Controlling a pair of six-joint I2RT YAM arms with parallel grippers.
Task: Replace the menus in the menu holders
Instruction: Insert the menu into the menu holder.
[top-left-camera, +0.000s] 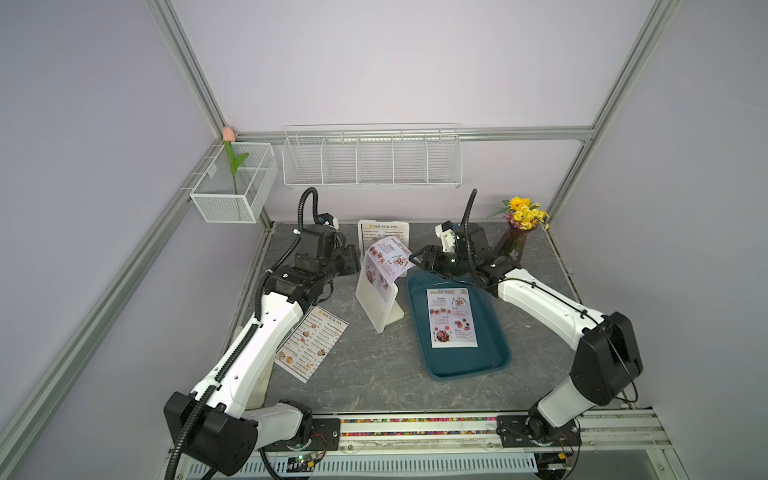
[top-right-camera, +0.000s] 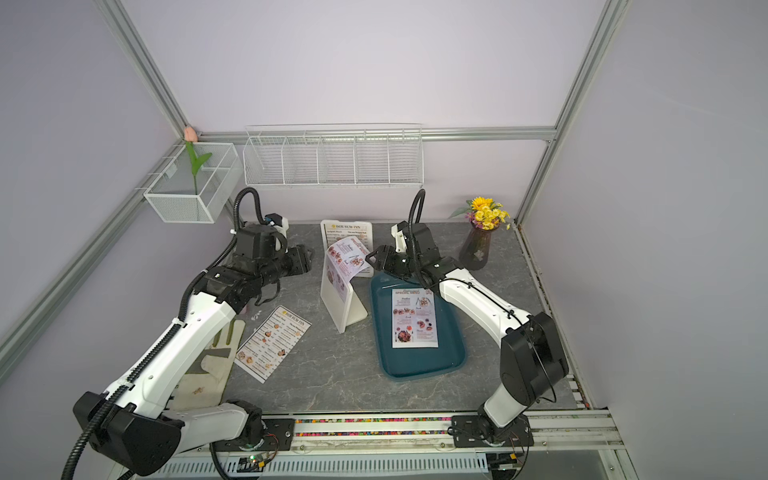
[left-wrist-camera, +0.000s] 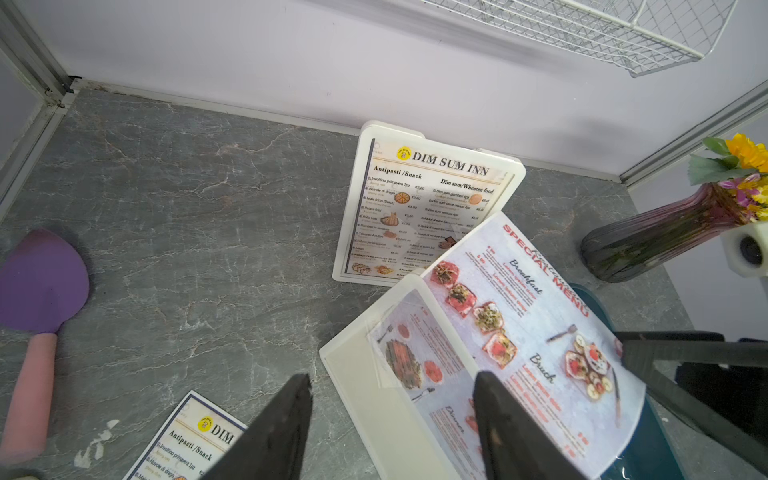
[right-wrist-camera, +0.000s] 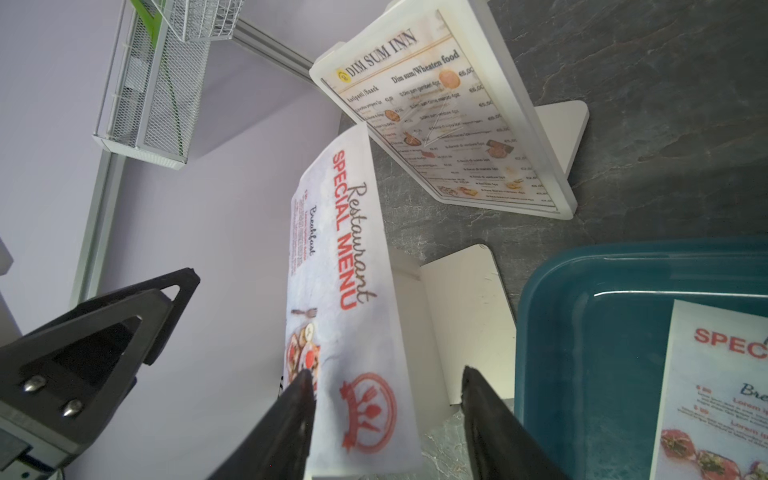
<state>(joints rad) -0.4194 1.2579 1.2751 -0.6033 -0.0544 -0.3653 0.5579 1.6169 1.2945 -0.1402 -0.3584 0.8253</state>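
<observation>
DIM SUM INN menu (top-left-camera: 311, 343), one edge behind the left arm (top-left-camera: 257, 345) (small print illegible)

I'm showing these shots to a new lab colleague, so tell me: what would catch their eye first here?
First, the SPECIAL MENU sheet, half in the white menu holder at mid-table, its upper part curling over between the open fingers of the right gripper, with the left gripper close on the holder's other side. Next, the teal tray beside that holder, with a second SPECIAL MENU sheet lying flat in it.
</observation>
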